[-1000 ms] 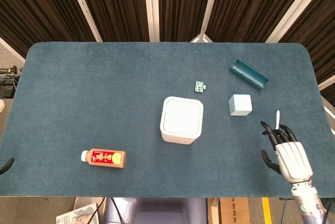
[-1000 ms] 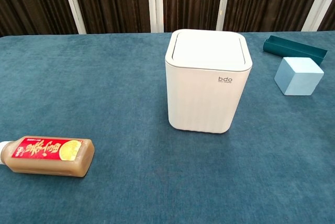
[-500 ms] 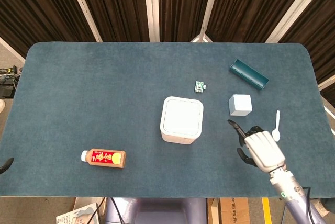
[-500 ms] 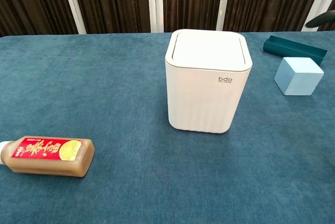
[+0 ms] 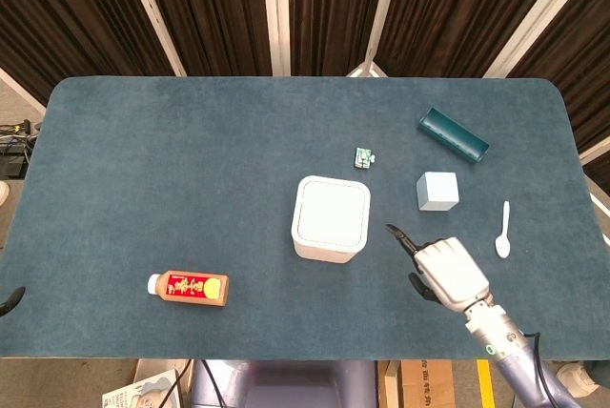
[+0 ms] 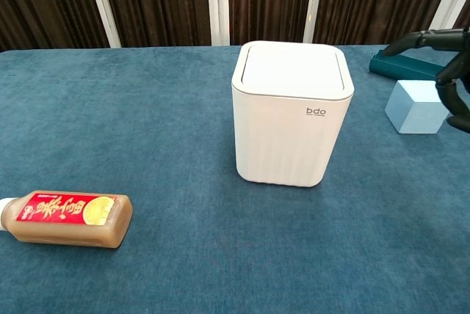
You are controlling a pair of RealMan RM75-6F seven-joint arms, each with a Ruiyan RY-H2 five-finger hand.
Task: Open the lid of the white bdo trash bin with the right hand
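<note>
Blue felt worktop (image 5: 143, 160); lower right, the empty right hand (image 5: 446, 272) with one finger stretched out should press the bin (image 5: 330, 218) lid's (image 6: 292, 68) edge gently.

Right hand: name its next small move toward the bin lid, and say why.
Probably carry the right hand further left and up over the lid. The hand holds nothing, one finger stretched toward the white bdo trash bin, with a gap of table between them. The lid lies flat and closed, so nothing has pressed it.
</note>
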